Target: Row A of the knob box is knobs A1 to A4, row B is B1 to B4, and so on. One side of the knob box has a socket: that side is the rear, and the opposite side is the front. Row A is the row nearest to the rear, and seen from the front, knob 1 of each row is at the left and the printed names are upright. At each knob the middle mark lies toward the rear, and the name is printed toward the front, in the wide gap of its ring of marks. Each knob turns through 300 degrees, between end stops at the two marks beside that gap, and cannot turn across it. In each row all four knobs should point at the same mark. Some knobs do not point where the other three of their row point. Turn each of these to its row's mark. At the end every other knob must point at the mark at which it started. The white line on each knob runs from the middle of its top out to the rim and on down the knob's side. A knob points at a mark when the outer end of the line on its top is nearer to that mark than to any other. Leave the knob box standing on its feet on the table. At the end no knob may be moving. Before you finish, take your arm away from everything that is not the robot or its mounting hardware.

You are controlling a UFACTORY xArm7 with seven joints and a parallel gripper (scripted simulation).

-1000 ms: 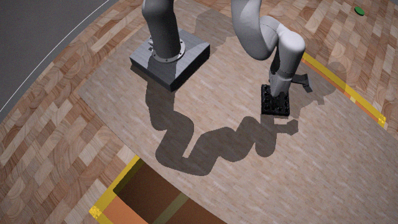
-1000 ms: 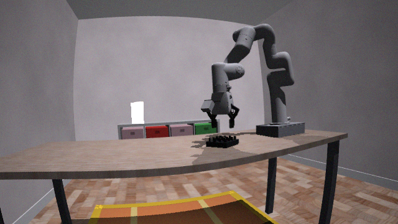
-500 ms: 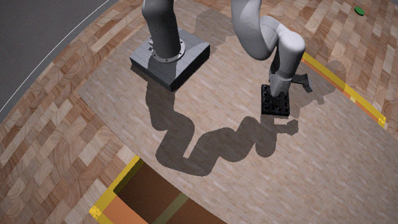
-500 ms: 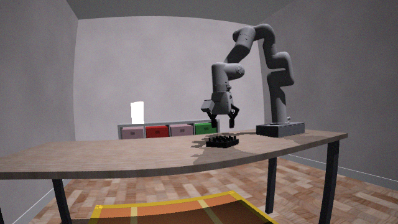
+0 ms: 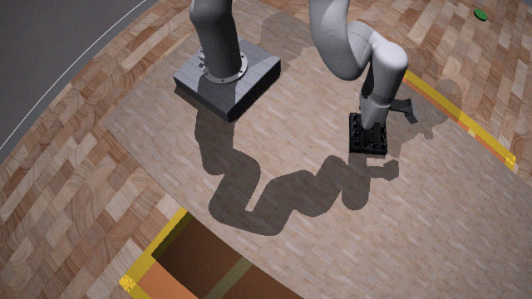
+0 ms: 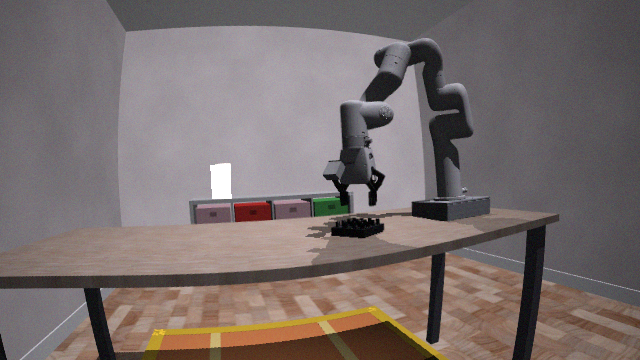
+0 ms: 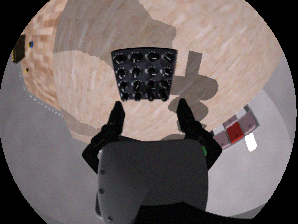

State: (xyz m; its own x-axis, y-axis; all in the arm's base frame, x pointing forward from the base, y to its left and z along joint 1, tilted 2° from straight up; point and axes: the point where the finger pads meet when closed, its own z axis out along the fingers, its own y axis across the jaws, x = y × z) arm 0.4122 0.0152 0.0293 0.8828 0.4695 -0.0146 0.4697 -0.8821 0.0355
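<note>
The gripper (image 6: 358, 198) (image 7: 150, 105), jaws spread wide, hangs above the knob box (image 5: 361, 150) (image 6: 357, 230) (image 7: 145, 85), clear of the edges of the table (image 5: 291, 183) (image 6: 200, 255) (image 7: 215, 30).

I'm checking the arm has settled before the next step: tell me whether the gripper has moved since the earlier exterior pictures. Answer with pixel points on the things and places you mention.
No; the gripper (image 6: 358, 198) (image 7: 150, 105) shows no visible shift against the shelf unit (image 6: 192, 212).
</note>
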